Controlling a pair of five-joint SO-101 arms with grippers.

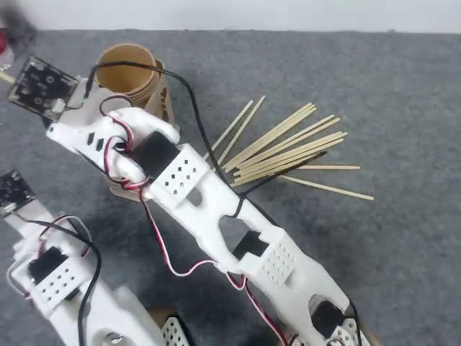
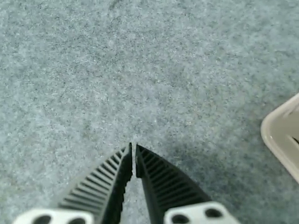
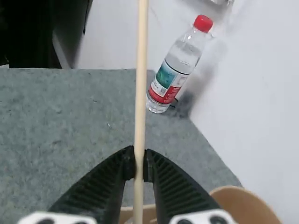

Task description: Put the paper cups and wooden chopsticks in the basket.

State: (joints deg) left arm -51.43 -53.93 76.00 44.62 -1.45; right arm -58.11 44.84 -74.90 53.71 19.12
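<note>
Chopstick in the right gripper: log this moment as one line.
right gripper: shut on chopstick, by cup | left gripper: shut, empty, above mat | loose chopsticks: on mat

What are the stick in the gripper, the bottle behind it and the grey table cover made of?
The thin pale stick: likely bare wood, matte tan. The red-capped bottle: seemingly clear glossy plastic, see-through with highlights. The grey table cover: probably felt or short carpet, fuzzy and speckled.

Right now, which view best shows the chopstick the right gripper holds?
The right wrist view: the chopstick stands clamped in the right gripper. In the high view the right arm covers that grip; the left wrist view faces gray mat.
</note>
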